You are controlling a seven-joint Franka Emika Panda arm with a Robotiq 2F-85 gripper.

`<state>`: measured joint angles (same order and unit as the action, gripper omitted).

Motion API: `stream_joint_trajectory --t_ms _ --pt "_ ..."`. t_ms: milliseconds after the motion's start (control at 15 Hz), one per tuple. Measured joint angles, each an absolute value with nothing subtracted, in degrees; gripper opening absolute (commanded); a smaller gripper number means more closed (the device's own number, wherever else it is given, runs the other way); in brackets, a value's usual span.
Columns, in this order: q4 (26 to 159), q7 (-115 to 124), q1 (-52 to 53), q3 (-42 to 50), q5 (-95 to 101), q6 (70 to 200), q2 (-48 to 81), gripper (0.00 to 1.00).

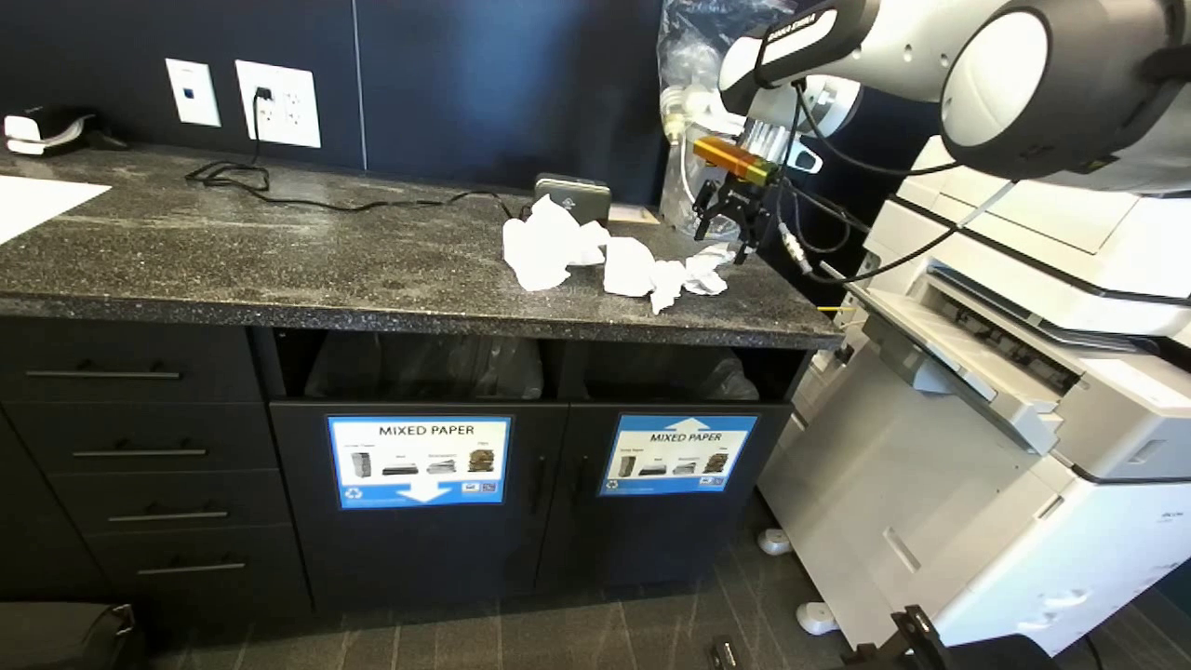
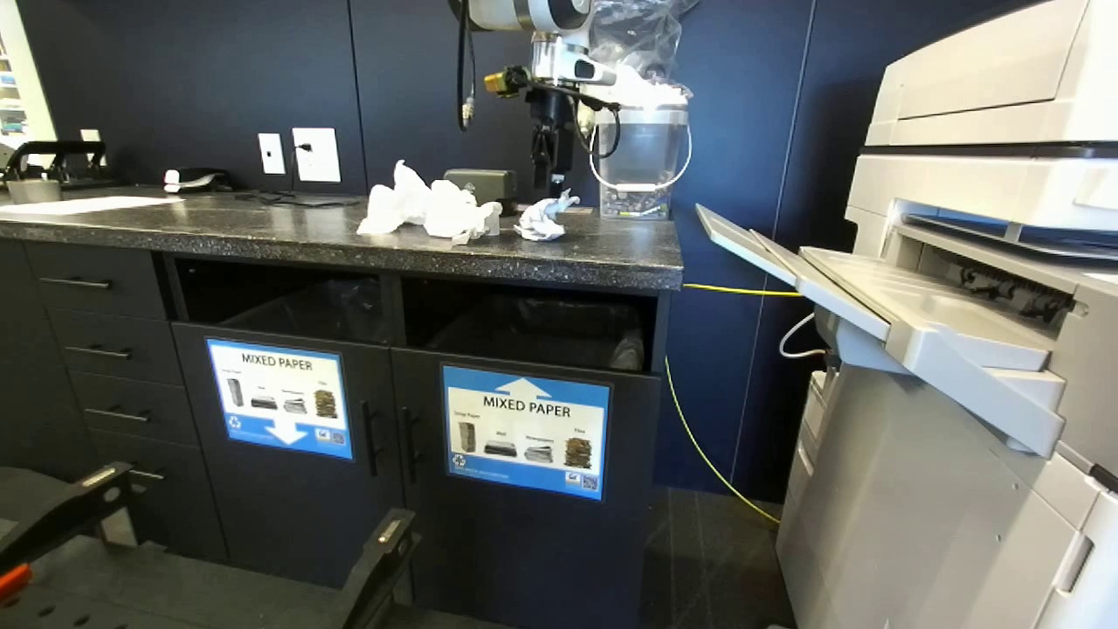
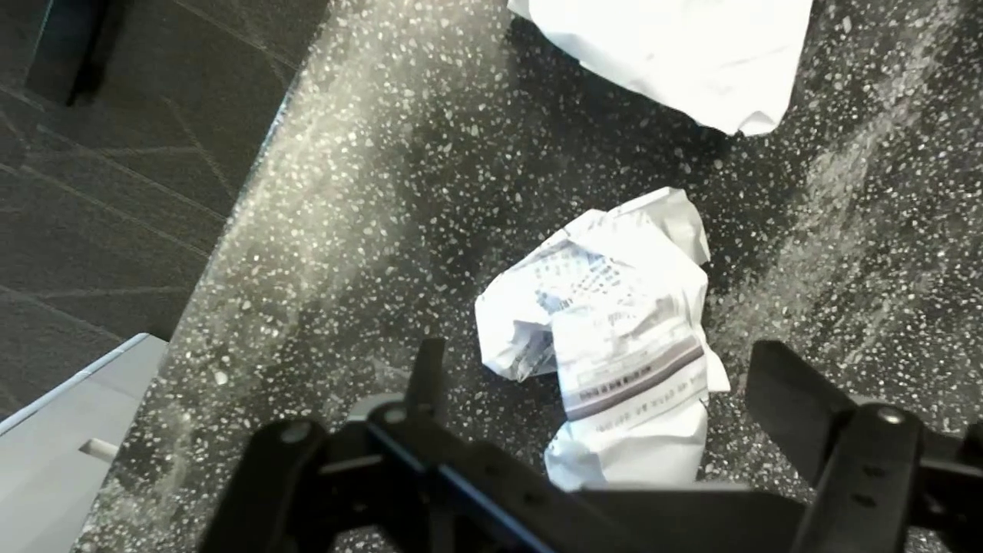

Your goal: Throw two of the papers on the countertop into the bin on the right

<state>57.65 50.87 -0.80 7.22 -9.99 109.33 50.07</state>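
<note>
While hovering over a crumpled, illegibly printed paper (image 3: 637, 330) on the speckled tabletop (image 1: 372, 251), jaws spread apart, more white wads (image 2: 406, 205) near, "MIXED PAPER" on blue-and-white signs (image 2: 527, 434) of the right-hand bin (image 2: 533, 550) and its neighbour (image 1: 428, 549), "EMIKA" on the arm (image 1: 898, 46).

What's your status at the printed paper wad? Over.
Gripper open above printed paper wad. Wad on countertop, not gripped. Neighbouring wad lies apart, seemingly not blocking.
</note>
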Motion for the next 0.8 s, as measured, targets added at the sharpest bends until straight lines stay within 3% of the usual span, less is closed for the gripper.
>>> stream_joint_trajectory --t_ms 667,733,800 --pt "50.2 50.9 -1.5 6.4 -10.0 106.6 55.7 1.00" --pt "49.7 50.9 -1.5 6.4 -10.0 106.3 56.0 0.75" --pt "49.3 50.9 -1.6 6.4 -10.0 106.0 56.4 0.74"
